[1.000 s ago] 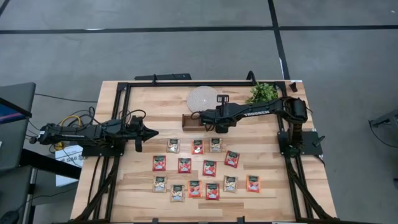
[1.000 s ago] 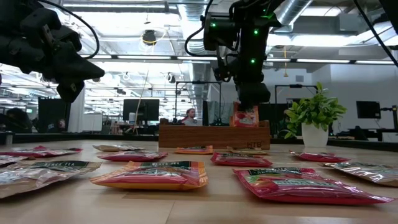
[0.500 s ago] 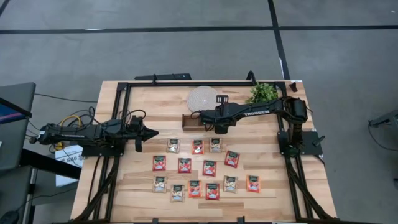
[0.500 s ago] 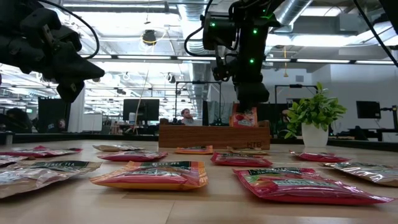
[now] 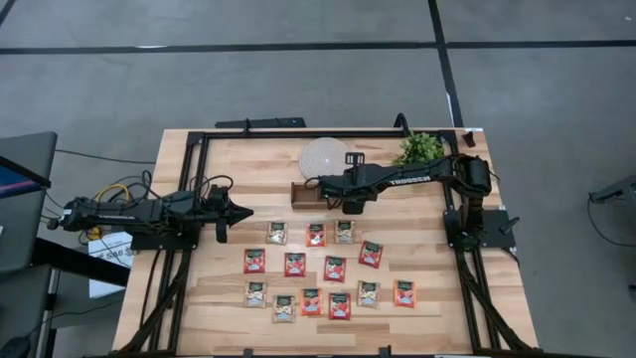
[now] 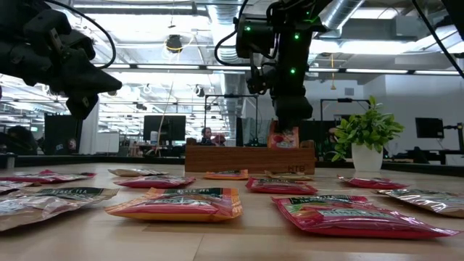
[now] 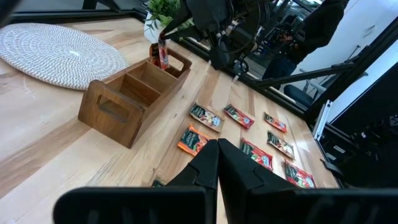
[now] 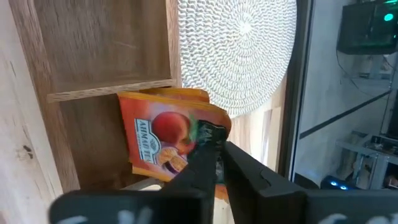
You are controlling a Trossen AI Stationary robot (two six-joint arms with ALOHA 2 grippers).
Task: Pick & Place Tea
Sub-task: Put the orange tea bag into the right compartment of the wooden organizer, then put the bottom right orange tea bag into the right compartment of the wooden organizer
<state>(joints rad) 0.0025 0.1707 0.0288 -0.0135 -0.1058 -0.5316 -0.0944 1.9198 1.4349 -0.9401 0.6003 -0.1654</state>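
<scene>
Tea sachet: flat red foil square [image 8: 163, 138], light, limp, slippery; best pinched at an edge
Right gripper [image 8: 214, 146]: fingers nipping its top edge over wooden three-compartment tray [image 5: 301, 194]
Left gripper [image 5: 241, 211]: fingers together, idle

one tea sachet [image 8: 163, 138] stands in the tray's [image 5: 299, 195] end compartment.

An orange-red sachet [image 8: 165, 138] printed with a peach is seen in a brown wooden tray [image 8: 93, 56], beside a white woven mat [image 8: 239, 50] on the pale tabletop [image 5: 238, 184].

Open-plan office: monitors [image 6: 161, 127], ceiling ducts [image 6: 348, 11]
</scene>
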